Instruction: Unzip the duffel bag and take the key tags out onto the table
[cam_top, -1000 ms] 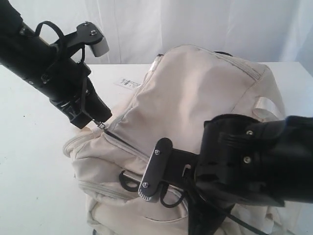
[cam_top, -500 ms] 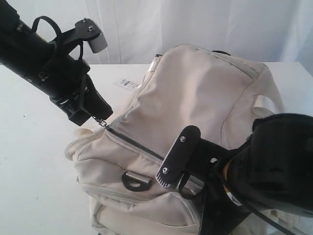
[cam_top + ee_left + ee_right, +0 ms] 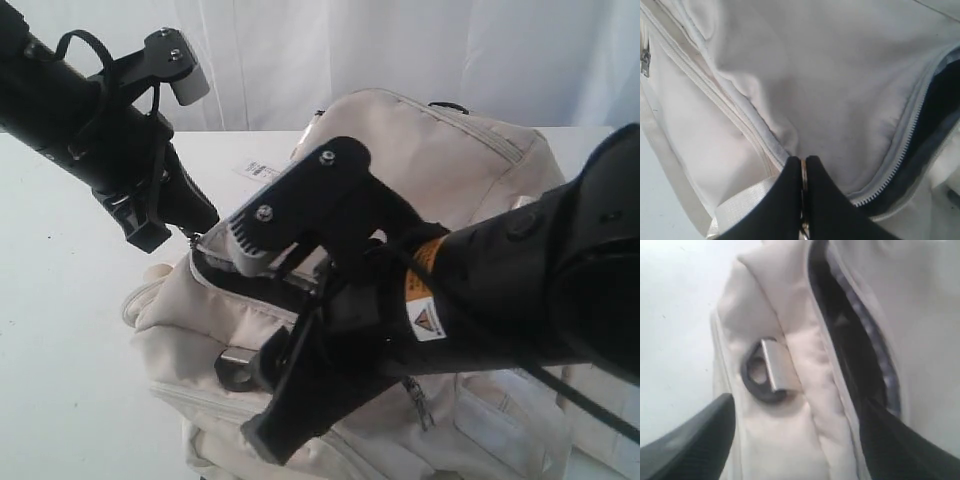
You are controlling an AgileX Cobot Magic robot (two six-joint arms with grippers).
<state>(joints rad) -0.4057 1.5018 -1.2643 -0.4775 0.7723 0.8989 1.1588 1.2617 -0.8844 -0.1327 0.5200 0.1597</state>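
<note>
**Bag.** The bag sits on the white worktop, bulging upward and taking up the middle of the exterior view. A small printed label lies on the worktop just behind it.

**Zip.** The zip is partly undone. The gap shows dark grey lining. What lies inside cannot be made out.

**Left fingers.** The left fingers are pressed fully together on the metal pull, which shows as a thin ring edge between them. In the exterior view they hold the pull at the bag's left end, at the top of the zip line, raised off the worktop.

**Right fingers.** The right fingers are spread wide and grip nothing. They hang over the bag's near side. One finger is beside the open zip gap and the other is towards the worktop side. Between them lie a fold of cream fabric and a black D-ring on its pale tab. Whether either finger touches the fabric cannot be told.
</note>
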